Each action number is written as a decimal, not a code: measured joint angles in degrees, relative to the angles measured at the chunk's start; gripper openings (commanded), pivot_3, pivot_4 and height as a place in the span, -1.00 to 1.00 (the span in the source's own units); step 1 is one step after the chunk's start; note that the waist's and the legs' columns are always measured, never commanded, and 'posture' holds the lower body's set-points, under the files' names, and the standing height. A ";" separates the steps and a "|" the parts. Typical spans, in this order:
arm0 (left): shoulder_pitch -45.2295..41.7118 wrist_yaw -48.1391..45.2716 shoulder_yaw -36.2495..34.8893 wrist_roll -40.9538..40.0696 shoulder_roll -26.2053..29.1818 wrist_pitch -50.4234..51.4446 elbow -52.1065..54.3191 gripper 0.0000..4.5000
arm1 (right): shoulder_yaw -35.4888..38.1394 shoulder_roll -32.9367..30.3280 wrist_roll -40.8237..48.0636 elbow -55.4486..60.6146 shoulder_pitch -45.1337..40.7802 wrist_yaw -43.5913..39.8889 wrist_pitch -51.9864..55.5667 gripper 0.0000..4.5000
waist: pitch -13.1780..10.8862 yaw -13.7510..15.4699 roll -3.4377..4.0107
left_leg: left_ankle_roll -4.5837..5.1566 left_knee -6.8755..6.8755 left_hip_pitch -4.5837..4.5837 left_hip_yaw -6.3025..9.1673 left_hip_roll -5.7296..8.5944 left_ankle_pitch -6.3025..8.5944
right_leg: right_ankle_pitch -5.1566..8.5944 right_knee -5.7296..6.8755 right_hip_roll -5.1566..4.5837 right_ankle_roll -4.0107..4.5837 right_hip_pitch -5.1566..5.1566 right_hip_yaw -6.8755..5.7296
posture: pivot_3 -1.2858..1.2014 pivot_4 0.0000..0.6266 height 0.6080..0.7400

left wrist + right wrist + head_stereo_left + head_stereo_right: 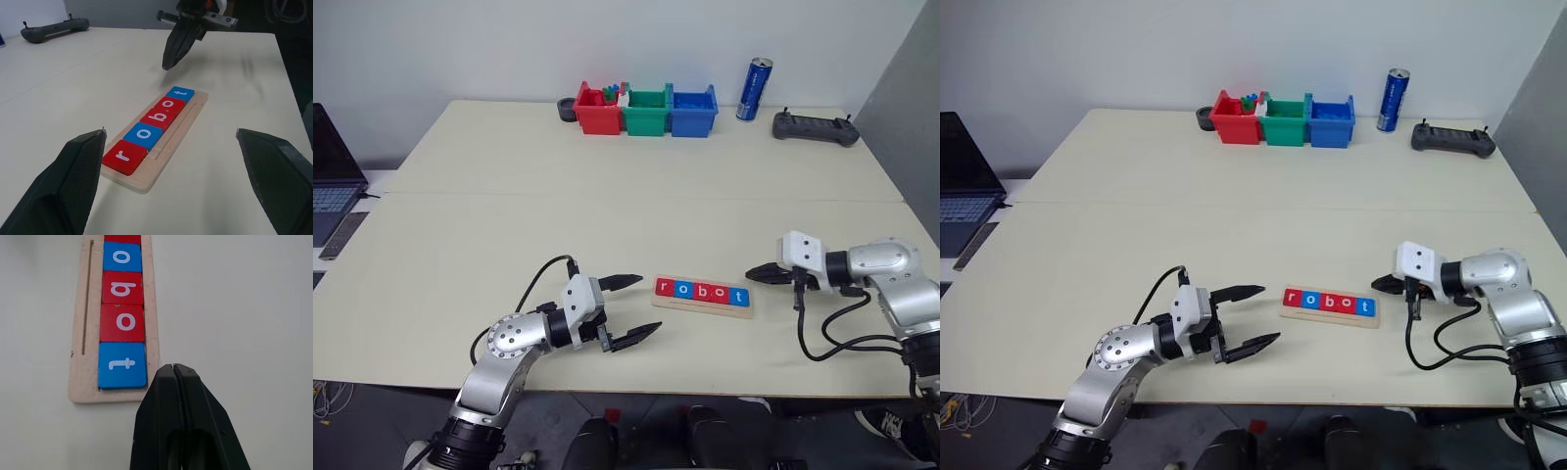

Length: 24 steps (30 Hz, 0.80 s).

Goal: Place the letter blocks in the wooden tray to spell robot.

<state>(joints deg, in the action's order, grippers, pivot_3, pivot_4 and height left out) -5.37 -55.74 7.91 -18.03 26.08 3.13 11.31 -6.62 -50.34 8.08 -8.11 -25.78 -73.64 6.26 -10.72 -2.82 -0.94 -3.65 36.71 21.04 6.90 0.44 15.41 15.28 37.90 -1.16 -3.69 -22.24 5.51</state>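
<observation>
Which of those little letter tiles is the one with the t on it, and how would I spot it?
Start at the big cream table and find the long pale wooden tray near its front edge, between the two arms. Five small square letter tiles sit in a row on it. The t tile is the blue one at the end nearest the right end effector; the only other blue tile shows an o.
</observation>
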 measured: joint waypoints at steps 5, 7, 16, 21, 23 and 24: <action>-0.05 -0.10 -0.03 -0.01 0.18 -0.06 -0.13 1.00 | 2.61 -3.13 3.96 7.81 5.61 -0.95 7.40 -0.98 | 0.00 0.06 0.00 | 0.00 0.00 0.00 -0.01 0.00 0.00 | 0.00 0.00 0.00 -0.01 0.00 0.01 | 0.03 -0.52 1.00; 0.01 -0.11 -0.24 -0.02 0.55 -0.01 -0.17 1.00 | 4.90 -3.72 6.49 11.76 8.18 -0.20 11.58 -0.82 | 0.00 0.05 0.00 | 0.00 0.00 0.01 -0.01 -0.01 0.00 | 0.00 0.00 0.01 -0.01 -0.01 0.01 | 0.03 -0.52 1.00; 1.21 0.22 -1.86 -1.12 3.08 3.01 0.10 1.00 | 14.97 -5.12 16.07 28.35 21.77 4.81 25.94 0.56 | 0.00 0.32 -0.01 | 0.00 0.03 0.05 -0.04 -0.01 0.00 | 0.02 -0.05 0.03 -0.04 0.00 0.01 | 0.03 -0.52 1.00; 2.44 0.13 -1.87 -0.94 4.21 2.98 0.70 1.00 | 16.88 -4.94 17.82 30.72 23.54 8.06 27.99 0.99 | -0.01 0.43 -0.02 | 0.00 0.06 0.06 -0.04 -0.03 0.00 | 0.08 -0.08 0.05 -0.12 0.00 0.01 | 0.03 -0.52 1.00; 2.36 0.10 -1.89 -0.84 4.29 2.60 0.35 1.00 | 16.98 -4.85 17.78 30.88 24.42 9.47 27.94 0.99 | -0.01 0.56 -0.02 | 0.00 0.06 0.07 -0.04 -0.02 0.00 | 0.12 -0.10 0.05 -0.19 0.00 0.01 | 0.03 -0.52 1.00; 2.36 0.09 -1.90 -0.79 4.34 2.56 0.11 1.00 | 16.99 -4.82 17.75 30.85 24.73 10.05 27.88 0.99 | -0.01 0.57 -0.02 | 0.00 0.06 0.07 -0.05 -0.02 0.00 | 0.12 -0.10 0.05 -0.19 0.00 0.02 | 0.03 -0.52 1.00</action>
<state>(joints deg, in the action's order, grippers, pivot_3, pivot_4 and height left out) -3.02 -55.64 6.01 -18.82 30.42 5.69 11.42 10.36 -55.16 25.83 22.74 -1.05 -63.59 34.14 -10.73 -2.25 -0.96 -3.65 36.78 21.11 6.85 0.42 15.42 15.39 37.80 -1.11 -3.87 -22.24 5.53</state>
